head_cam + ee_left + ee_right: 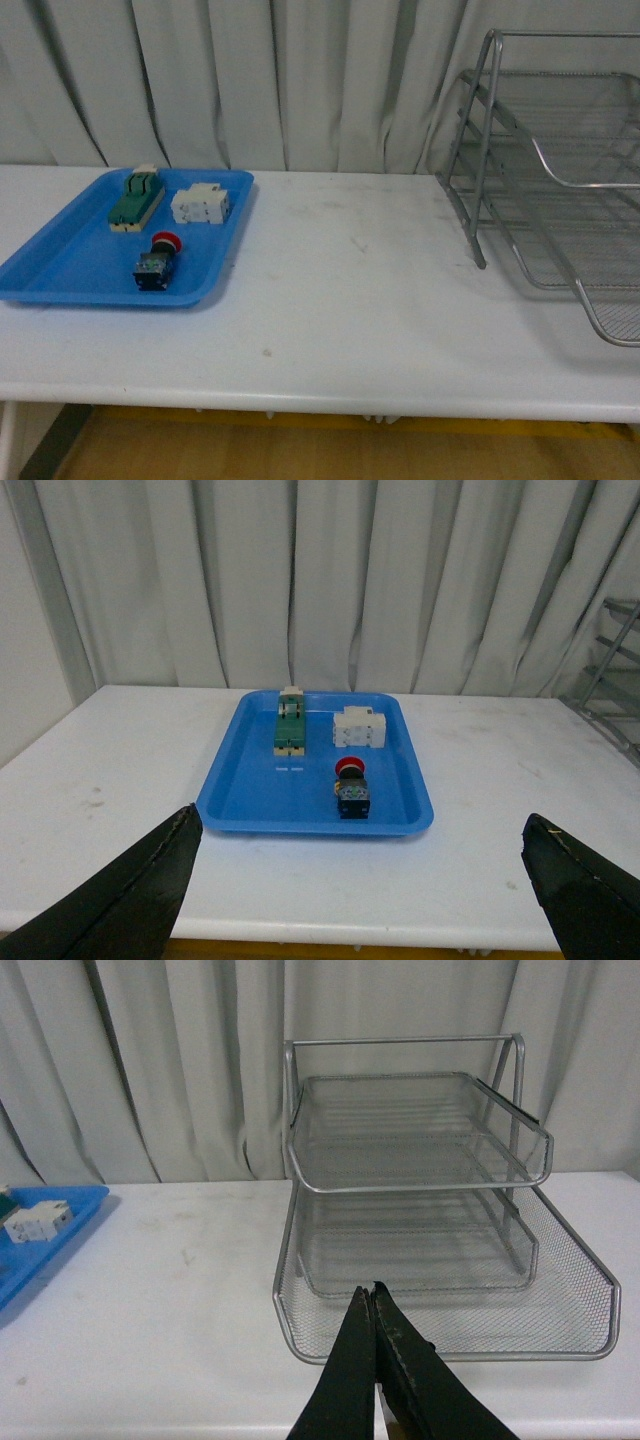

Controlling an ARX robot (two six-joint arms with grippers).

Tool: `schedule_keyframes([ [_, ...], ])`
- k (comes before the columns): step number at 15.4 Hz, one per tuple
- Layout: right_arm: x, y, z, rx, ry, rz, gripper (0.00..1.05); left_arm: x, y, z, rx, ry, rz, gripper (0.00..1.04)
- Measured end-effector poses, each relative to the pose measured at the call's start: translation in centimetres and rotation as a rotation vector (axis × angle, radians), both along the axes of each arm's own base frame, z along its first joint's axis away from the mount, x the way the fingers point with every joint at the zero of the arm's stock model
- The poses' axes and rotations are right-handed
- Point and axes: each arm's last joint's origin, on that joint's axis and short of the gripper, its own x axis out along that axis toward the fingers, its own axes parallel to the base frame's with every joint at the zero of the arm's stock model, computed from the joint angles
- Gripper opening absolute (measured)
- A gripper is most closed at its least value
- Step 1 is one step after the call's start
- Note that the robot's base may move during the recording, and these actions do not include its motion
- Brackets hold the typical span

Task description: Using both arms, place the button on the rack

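Note:
The button, red cap on a dark bluish body, lies in the blue tray at the table's left; it also shows in the left wrist view. The silver wire-mesh rack stands at the right; the right wrist view shows it head-on. My left gripper is open wide and empty, back from the tray's near edge, with the button ahead between its fingers. My right gripper is shut and empty, high above the table and well back from the rack. Neither arm shows in the front view.
In the blue tray a green-and-cream switch and a white rectangular block lie behind the button. The white table stretches between tray and rack. Grey curtains hang behind. The table's front edge is near.

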Motion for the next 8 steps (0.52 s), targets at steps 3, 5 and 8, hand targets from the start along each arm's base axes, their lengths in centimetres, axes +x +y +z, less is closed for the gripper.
schedule_keyframes([
  [3,-0.3,0.0,0.0,0.000,0.000,0.000,0.02,0.0,0.0,0.0,0.000,0.000,0.000,0.98],
  [5,-0.5,0.0,0.0,-0.001,0.000,0.000,0.02,0.0,0.0,0.0,0.000,0.000,0.000,0.98],
  [8,-1.6,0.0,-0.4,-0.001,0.014,0.001,0.02,0.0,0.0,0.0,0.000,0.000,0.001,0.98],
])
